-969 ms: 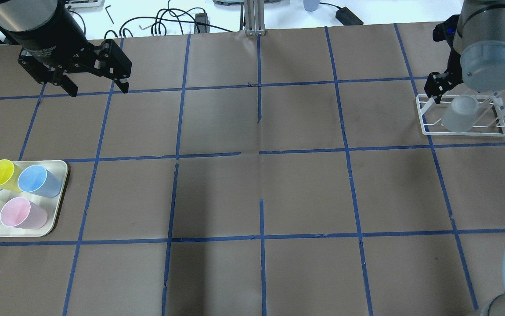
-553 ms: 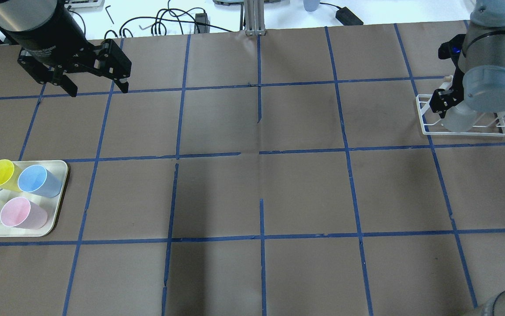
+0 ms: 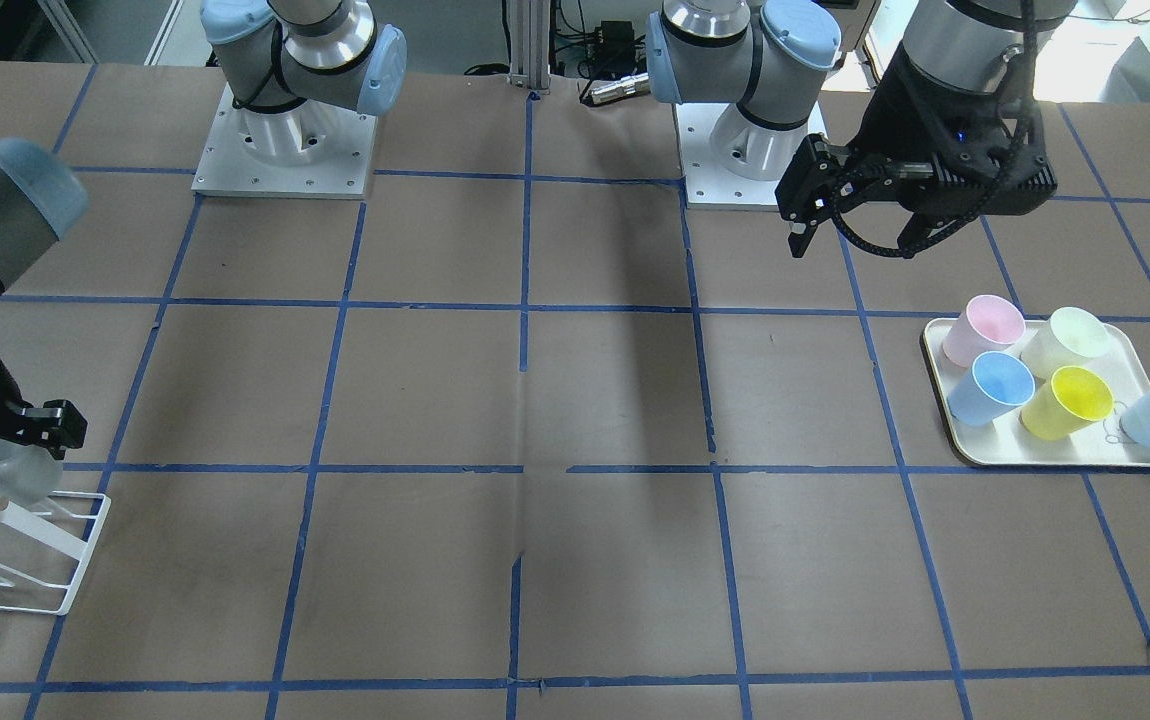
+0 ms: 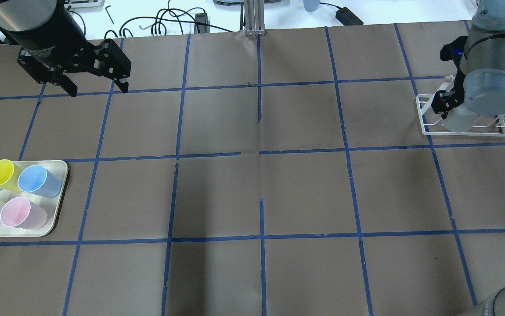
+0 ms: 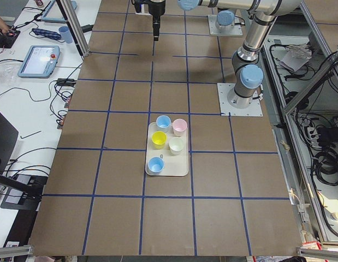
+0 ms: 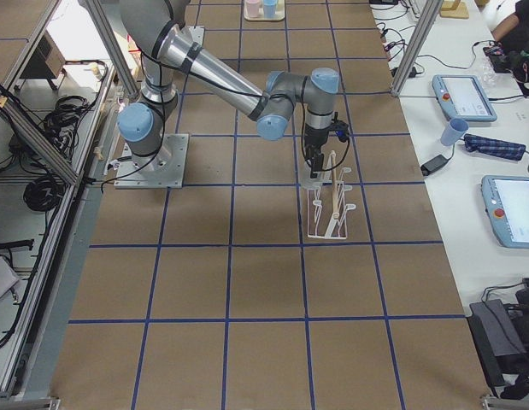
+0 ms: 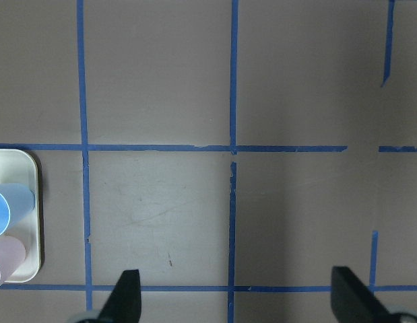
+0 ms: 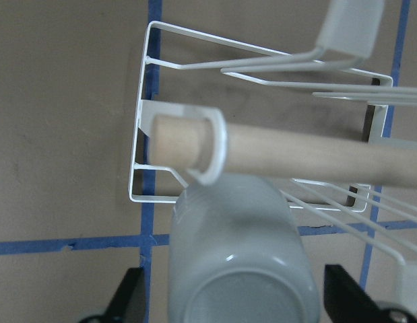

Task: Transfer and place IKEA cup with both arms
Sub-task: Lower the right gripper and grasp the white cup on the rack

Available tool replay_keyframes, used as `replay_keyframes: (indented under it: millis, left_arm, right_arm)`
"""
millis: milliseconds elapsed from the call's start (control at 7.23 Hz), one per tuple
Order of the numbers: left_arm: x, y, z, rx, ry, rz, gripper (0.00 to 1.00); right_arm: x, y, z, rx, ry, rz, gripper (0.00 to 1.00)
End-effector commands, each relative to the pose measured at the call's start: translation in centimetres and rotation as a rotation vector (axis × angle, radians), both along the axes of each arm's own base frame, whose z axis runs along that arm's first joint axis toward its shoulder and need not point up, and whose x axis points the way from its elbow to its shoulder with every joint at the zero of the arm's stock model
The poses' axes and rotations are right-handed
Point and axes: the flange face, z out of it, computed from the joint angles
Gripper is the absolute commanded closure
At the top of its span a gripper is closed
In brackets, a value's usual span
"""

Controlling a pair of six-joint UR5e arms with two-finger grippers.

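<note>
Lining table (image 4: 261,188): brown paper (image 4: 410,193) | left tool (image 4: 99,91) spread | right tool (image 8: 236,299) spread around IKEA cup (image 8: 235,229)

The IKEA cup (image 8: 238,262) is smooth pale grey plastic with a soft satin sheen on its base. The rack (image 8: 144,128) is thin wire under a white coating, and the rod (image 8: 296,156) across it is bare, matt wood. Matt brown paper, faintly creased, covers the worktop (image 4: 217,193), lined with blue tape (image 4: 261,87). The tray (image 4: 61,193), small in these views, may be cream plastic. The left end effector (image 4: 99,91) is matt black.
</note>
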Motion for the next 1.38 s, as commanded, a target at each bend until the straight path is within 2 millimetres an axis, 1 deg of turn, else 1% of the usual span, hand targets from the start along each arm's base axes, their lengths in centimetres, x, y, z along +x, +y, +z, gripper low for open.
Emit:
replay_keyframes:
  millis: [0,277,415,553,692,830,969,1245]
  left_arm:
    - [0.0,0.0,0.0,-0.001,0.0,0.0,0.0]
    - [0.0,0.0,0.0,-0.001,0.0,0.0,0.0]
    - [0.0,0.0,0.0,-0.001,0.0,0.0,0.0]
    - [0.0,0.0,0.0,-0.001,0.0,0.0,0.0]
    - [0.0,0.0,0.0,-0.001,0.001,0.0,0.0]
    - [0.0,0.0,0.0,-0.001,0.003,0.0,0.0]
    - [0.0,0.0,0.0,-0.001,0.003,0.0,0.0]
    - [0.0,0.0,0.0,-0.001,0.003,0.001,0.0]
  right_arm:
    - [0.0,-0.1,0.0,-0.01,0.0,-0.003,0.34]
    - [-0.1,-0.1,0.0,-0.007,-0.003,-0.004,0.5]
    - [-0.1,0.0,0.2,-0.003,-0.004,-0.004,0.52]
    - [-0.4,0.1,0.9,-0.008,-0.004,-0.006,0.52]
    - [-0.4,0.3,2.0,-0.008,-0.004,-0.009,0.52]
    - [0.0,1.1,3.9,-0.007,-0.004,-0.007,0.52]
    - [0.4,2.2,6.3,-0.014,-0.002,-0.004,0.53]
    - [1.9,4.9,11.4,-0.034,-0.031,0.006,0.53]
